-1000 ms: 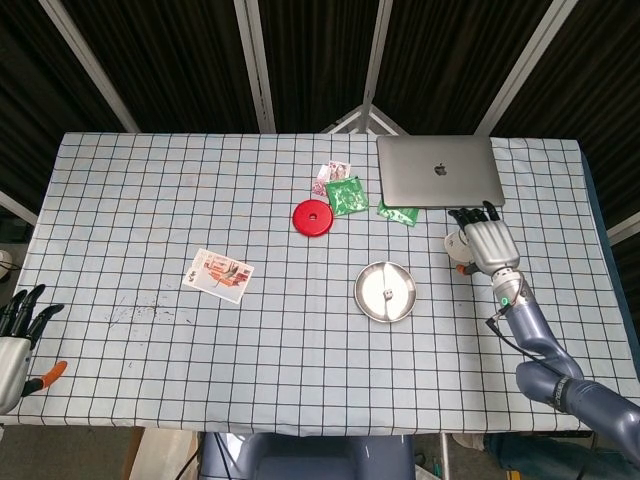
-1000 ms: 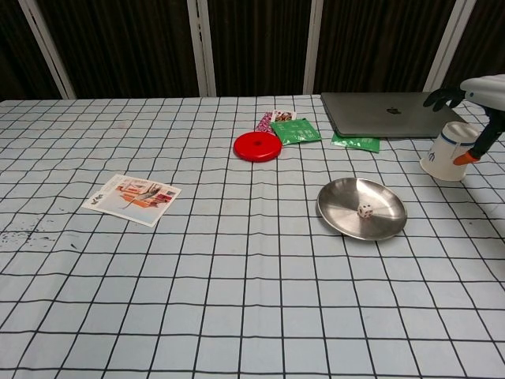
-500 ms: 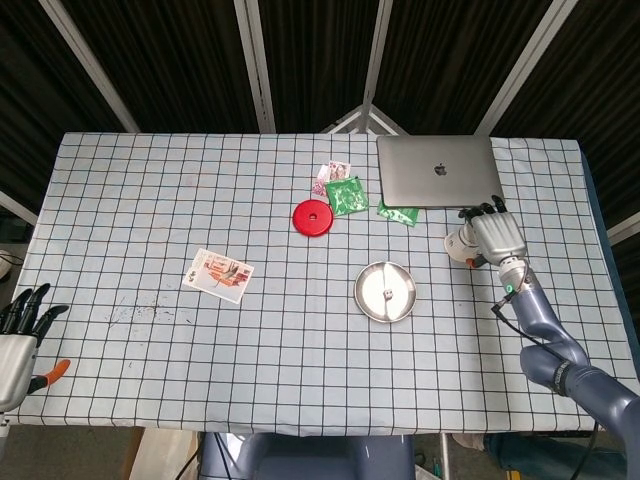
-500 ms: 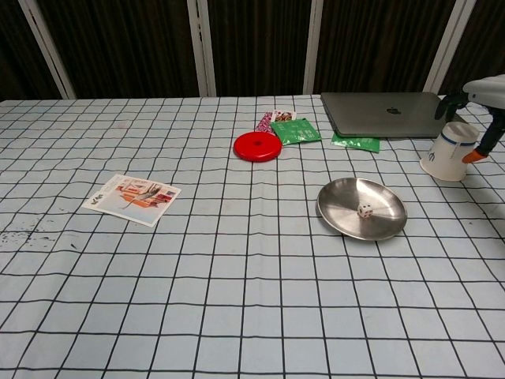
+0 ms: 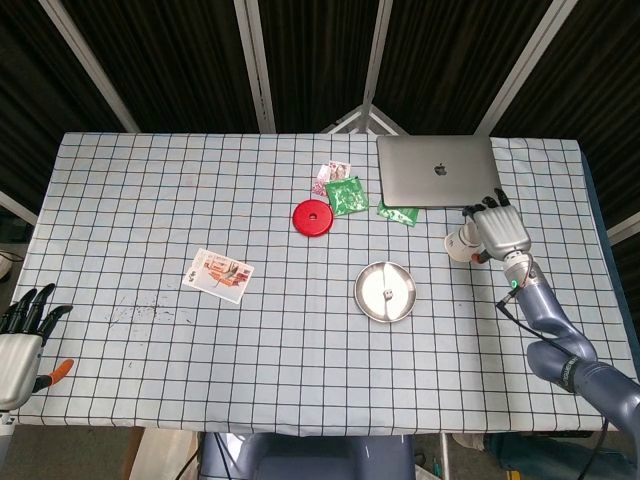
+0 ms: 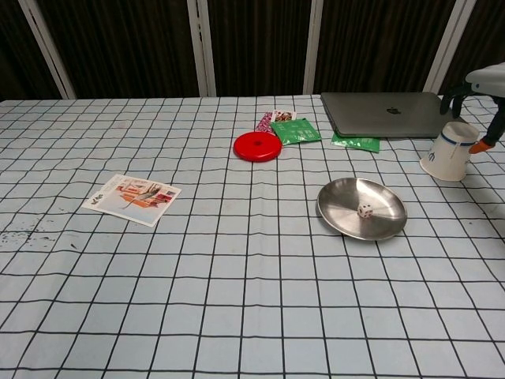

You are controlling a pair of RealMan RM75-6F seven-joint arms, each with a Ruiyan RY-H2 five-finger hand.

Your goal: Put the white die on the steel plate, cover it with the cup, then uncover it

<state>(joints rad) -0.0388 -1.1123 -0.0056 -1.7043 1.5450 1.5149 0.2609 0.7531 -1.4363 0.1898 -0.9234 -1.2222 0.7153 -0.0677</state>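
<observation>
Right robot hand (image 5: 500, 230) sits beside the cup (image 5: 461, 243) at about four o'clock on the table (image 5: 150, 200), its dark fingers (image 5: 487, 206) pointing toward the closed silver laptop (image 5: 438, 171). Whether it actually grips the cup cannot be told; in the chest view only its edge shows at the frame border, just above and beside the cup (image 6: 450, 151). That cup is white paper with a blue band, standing mouth down and slightly tilted.

Left robot hand (image 5: 20, 335) hovers at the table's eight o'clock corner, fingers spread and holding nothing, with an orange tip beside it.

Near the centre, toward four o'clock, a round steel plate (image 5: 386, 292) lies flat on the checked cloth, well apart from the cup. The white die (image 6: 365, 210) rests inside the plate (image 6: 347, 197), uncovered, its dark pips visible in the chest view.

At about half past ten from the plate lies a red disc (image 5: 312, 218). Beside it are green packets (image 5: 347, 195) and a small pink one, with another green packet at the laptop's near edge. A printed card (image 5: 218, 275) lies flat toward nine o'clock.
</observation>
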